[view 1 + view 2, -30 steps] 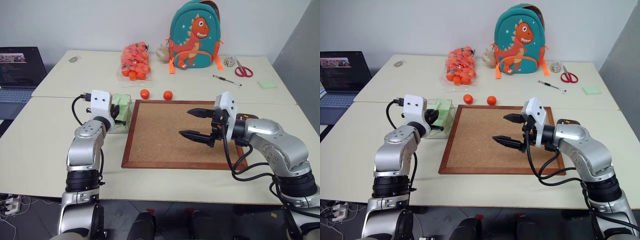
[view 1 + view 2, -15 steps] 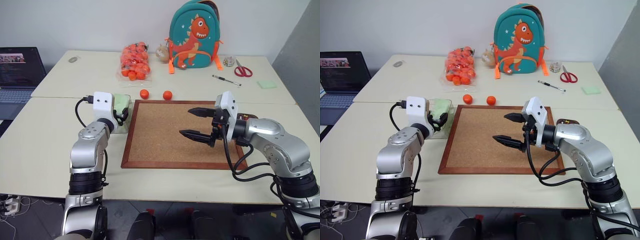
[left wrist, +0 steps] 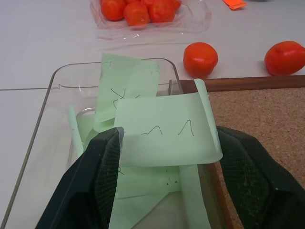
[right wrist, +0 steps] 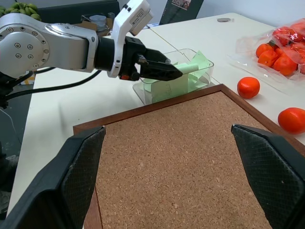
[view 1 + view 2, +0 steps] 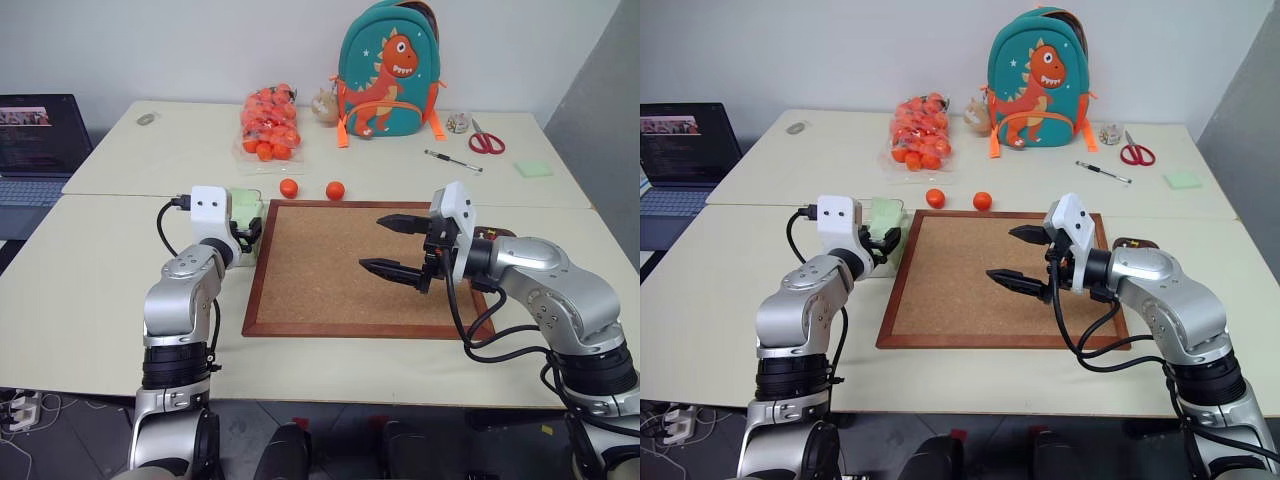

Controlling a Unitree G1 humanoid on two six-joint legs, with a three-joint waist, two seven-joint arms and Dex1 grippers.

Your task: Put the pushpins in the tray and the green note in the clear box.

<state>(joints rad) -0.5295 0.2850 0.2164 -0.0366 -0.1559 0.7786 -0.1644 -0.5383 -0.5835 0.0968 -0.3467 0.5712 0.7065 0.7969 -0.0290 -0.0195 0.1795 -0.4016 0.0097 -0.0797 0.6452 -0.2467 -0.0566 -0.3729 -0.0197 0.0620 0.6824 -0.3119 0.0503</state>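
Observation:
My left gripper (image 3: 167, 138) hangs over the clear box (image 3: 57, 78), just left of the corkboard. Its fingers stand wide apart and open. The green note (image 3: 164, 129) lies curled across the gap between them, its edges against both fingers. More green notes (image 3: 126, 81) lie inside the box. The right wrist view shows the same gripper (image 4: 162, 70) at the box (image 4: 205, 64). Over the middle of the corkboard my right gripper (image 5: 372, 243) is open and empty. The dark brown tray (image 5: 1132, 243) peeks out behind my right arm. The pushpins are out of view.
The framed corkboard (image 5: 330, 290) fills the table's centre. Two loose tomatoes (image 5: 289, 188) (image 5: 336, 190) sit beyond it, with a bag of tomatoes (image 5: 268, 125) and a dinosaur backpack (image 5: 388, 70) further back. Scissors (image 5: 487, 140), a pen (image 5: 452, 161), a green pad (image 5: 534, 169) and a laptop (image 5: 35, 145) lie around.
My left gripper's fingers have spread apart over the clear box, and the note now sits loosely between them. The right arm has not moved.

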